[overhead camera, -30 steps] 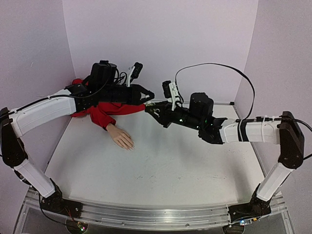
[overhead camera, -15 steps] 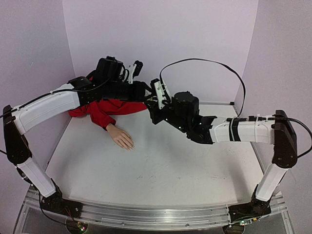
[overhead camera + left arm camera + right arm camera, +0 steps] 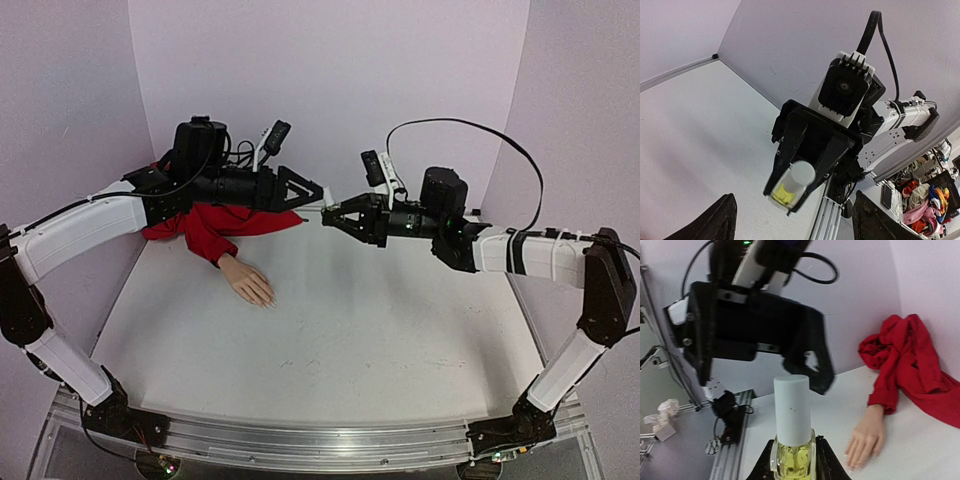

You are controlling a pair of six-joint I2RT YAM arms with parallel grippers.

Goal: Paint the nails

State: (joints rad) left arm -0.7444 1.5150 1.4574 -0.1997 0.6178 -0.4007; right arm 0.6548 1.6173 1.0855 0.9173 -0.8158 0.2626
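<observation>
The right gripper (image 3: 333,214) is clenched on the yellowish bottle (image 3: 792,442), held aloft. The left gripper (image 3: 316,194) gapes released, just before the white cap (image 3: 792,407). Uncapping seems in hand: next it likely must close squarely on the cap and twist. The nails (image 3: 266,299) lie on the mannequin hand (image 3: 245,280), on the table below

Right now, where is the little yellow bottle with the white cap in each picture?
Top external: bottle mid-picture, at the tip of the right gripper, held in its jaws.
Left wrist: low centre, cap toward the camera.
Right wrist: bottom centre, cap up.
Shared landmark: the white table, in all three.
</observation>
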